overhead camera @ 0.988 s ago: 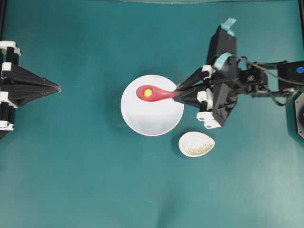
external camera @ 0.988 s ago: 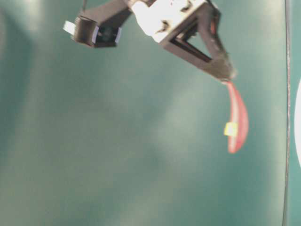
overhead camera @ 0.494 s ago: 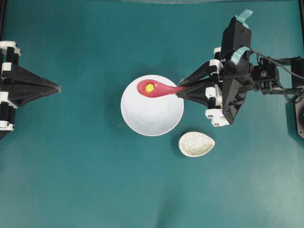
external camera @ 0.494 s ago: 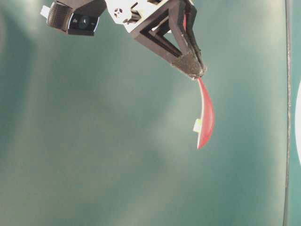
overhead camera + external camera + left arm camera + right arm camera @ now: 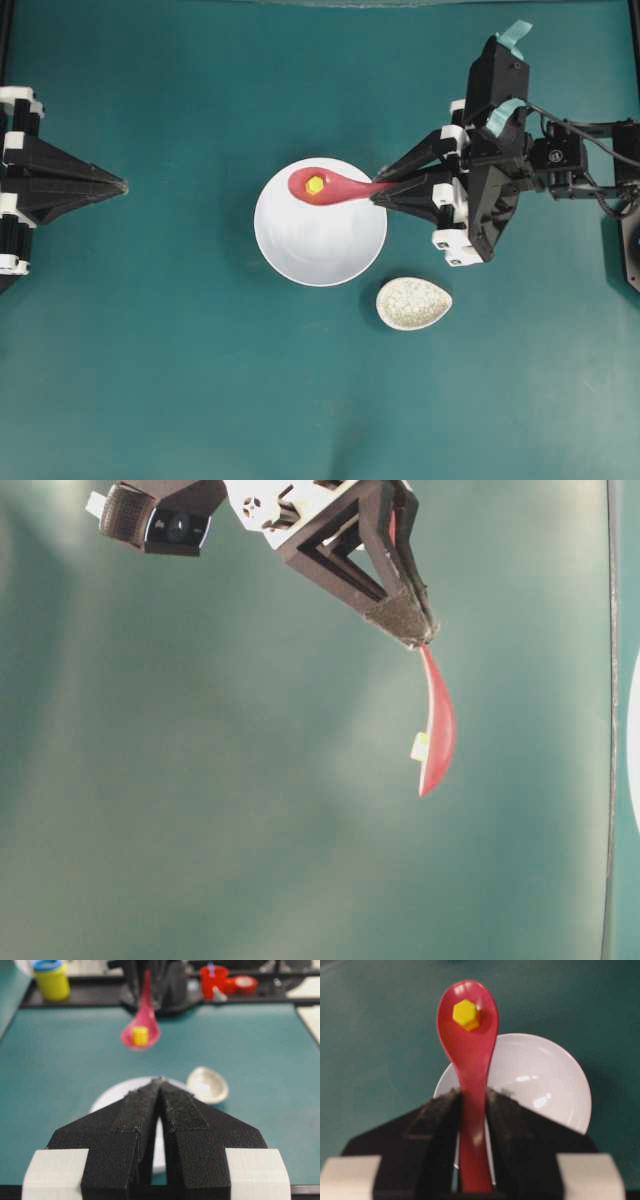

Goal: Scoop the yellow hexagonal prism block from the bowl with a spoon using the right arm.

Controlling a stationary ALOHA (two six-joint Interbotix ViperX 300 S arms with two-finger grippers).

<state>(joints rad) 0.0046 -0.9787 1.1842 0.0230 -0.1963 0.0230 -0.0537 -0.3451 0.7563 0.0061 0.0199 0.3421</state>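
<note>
Spoon (image 5: 330,188) sits clenched by its handle in the right tool (image 5: 378,192), scoop raised above the bowl (image 5: 320,245) near its 12 o'clock rim, yellow hexagonal prism block (image 5: 314,184) inside it; speckled spoon rest (image 5: 413,303) lies at the bowl's 4 o'clock on the counter (image 5: 180,380); left tool (image 5: 122,185), tips pressed together, waits at 9 o'clock

Overhead looks straight down on teal table (image 5: 180,350); table-level close, sideways; wrist views face along each end effector; all share glossy pink-red spoon (image 5: 330,187).
</note>
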